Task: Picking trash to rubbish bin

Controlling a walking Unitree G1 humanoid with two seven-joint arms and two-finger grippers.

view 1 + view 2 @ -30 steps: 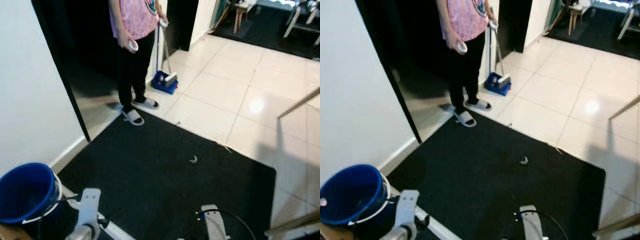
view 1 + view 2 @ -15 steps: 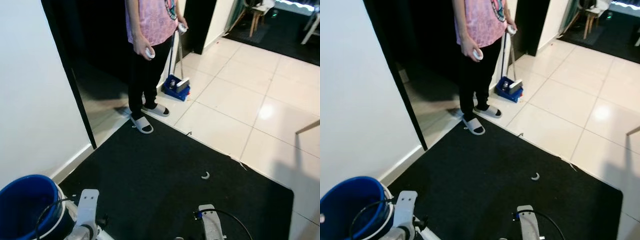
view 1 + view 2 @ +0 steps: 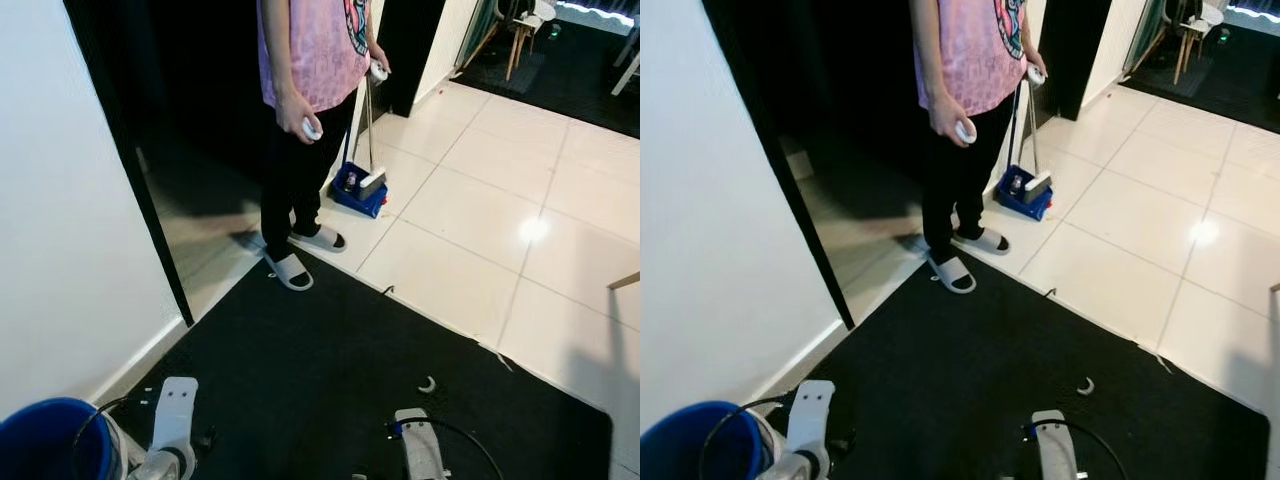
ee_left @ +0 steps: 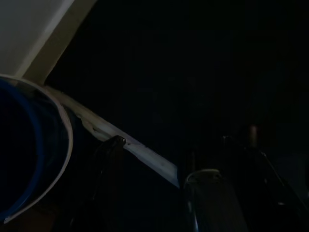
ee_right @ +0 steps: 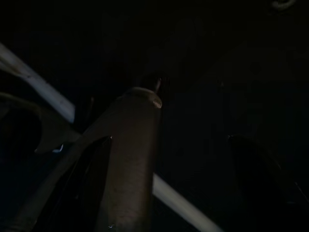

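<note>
Compared with a second ago, camera has advanced: trash scrap (image 3: 427,385) now lies nearer on the black mat (image 3: 300,350). Blue bucket (image 3: 50,440) sits near left. Approach step; next, reach down to the scrap. Both hands' state: cannot tell.

Open black mat (image 3: 330,370) ahead of both pincers, with a small pale scrap (image 3: 427,385) just ahead of the right arm (image 3: 420,455). Blue bin (image 3: 50,445) close beside the left arm (image 3: 172,425), white wall (image 3: 60,220) rising beyond it on that side. Farther ahead, a person (image 3: 305,120) standing at the mat's far edge before a dark doorway (image 3: 190,100); blue dustpan (image 3: 360,190) on its upright handle beside the feet. White tiled floor (image 3: 500,210) open ahead and to the right.
</note>
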